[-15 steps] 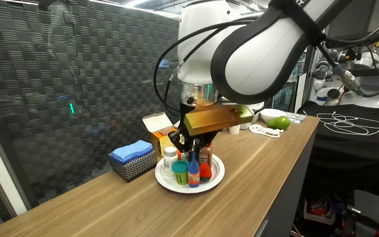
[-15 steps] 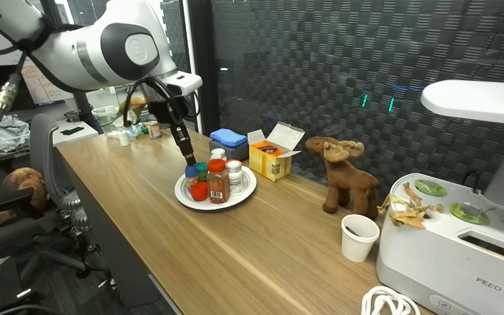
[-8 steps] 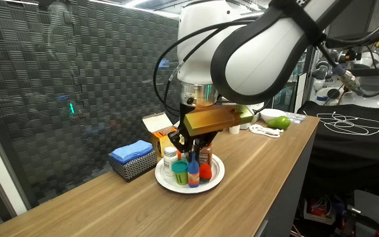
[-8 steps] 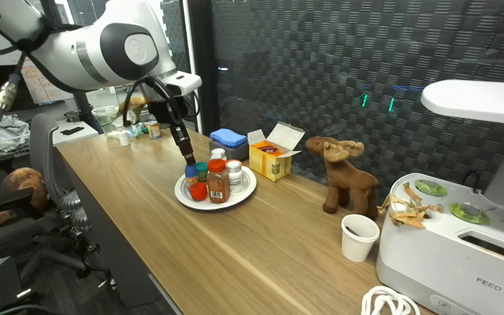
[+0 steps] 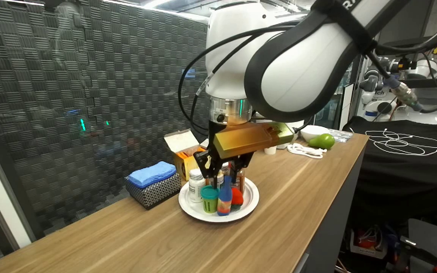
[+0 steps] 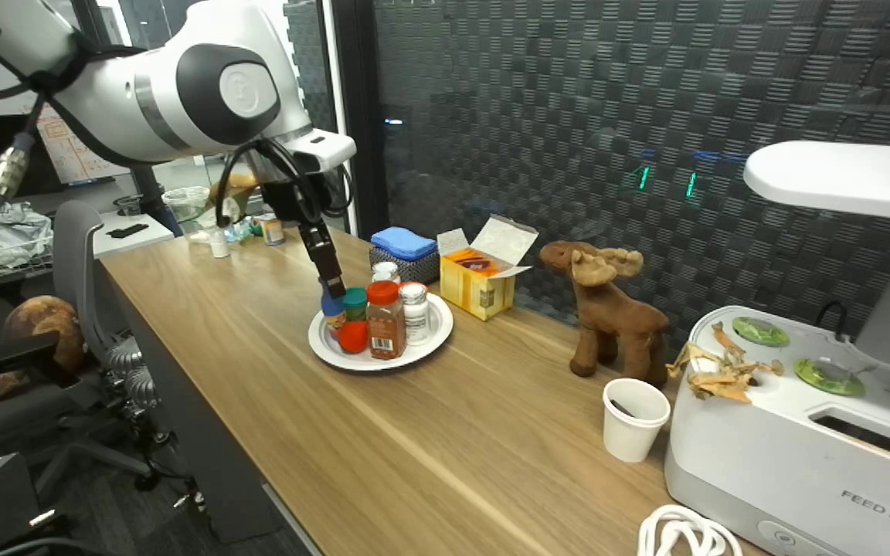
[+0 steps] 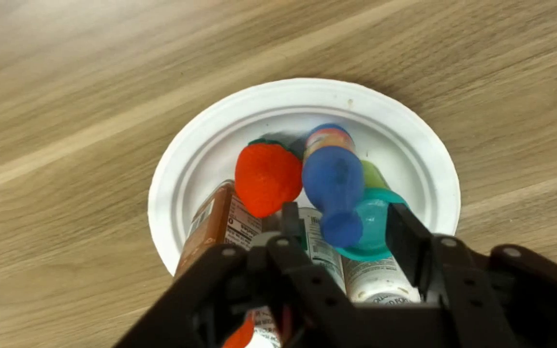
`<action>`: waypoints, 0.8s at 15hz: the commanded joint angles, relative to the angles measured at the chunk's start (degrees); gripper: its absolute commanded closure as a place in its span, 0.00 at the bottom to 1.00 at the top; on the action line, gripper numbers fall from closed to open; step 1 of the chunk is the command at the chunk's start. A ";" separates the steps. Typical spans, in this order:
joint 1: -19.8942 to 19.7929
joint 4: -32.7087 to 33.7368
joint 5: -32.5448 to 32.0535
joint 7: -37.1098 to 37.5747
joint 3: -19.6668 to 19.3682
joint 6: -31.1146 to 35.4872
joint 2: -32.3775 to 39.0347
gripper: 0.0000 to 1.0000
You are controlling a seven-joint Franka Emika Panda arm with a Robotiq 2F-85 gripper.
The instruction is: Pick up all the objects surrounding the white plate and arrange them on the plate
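- While the gripper (image 7: 342,224) hangs over the white plate (image 7: 307,89), the blue bottle (image 7: 334,181) stands on the plate, just inside its rim, with its narrow top between the two fingers (image 7: 399,229)
- Seen from the wrist, a gap shows at each side of that top, so the fingers stand apart and grip nothing
- The bottle's long axis rises from the plate, leaning a little, and the coming move turns on whether the fingers can clear it; a straight climb away from the plate would seem safer than any sideways one, which could tip the bottle
- Whether the step in hand is to leave the bottle or to set it straighter on the plate, I cannot say
- Also on the plate are the green tub (image 5: 209,201), the red strawberry-shaped object (image 7: 268,176), the spice jar (image 6: 385,328) and a white bottle (image 6: 416,316) among others, so the gathering looks nearly or wholly done
- In an exterior view the spice jar's red lid (image 6: 382,292) stands plainly above the plate, while the gripper hides it from the wrist; that exterior view meets the gripper side-on, so the gap does not show there, and the wrist view settles it
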 commanded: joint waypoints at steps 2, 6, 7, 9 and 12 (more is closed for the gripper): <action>1.05 -0.74 -1.34 1.51 -1.22 0.80 -1.46 0.09; 1.32 -0.62 -2.27 2.38 -1.48 0.62 -2.47 0.00; 1.33 -0.57 -2.50 2.58 -1.43 0.67 -2.68 0.00; 1.42 -0.35 -3.03 3.19 -1.35 0.38 -3.13 0.00; 1.23 0.84 -0.35 1.51 0.00 -5.92 -4.88 0.00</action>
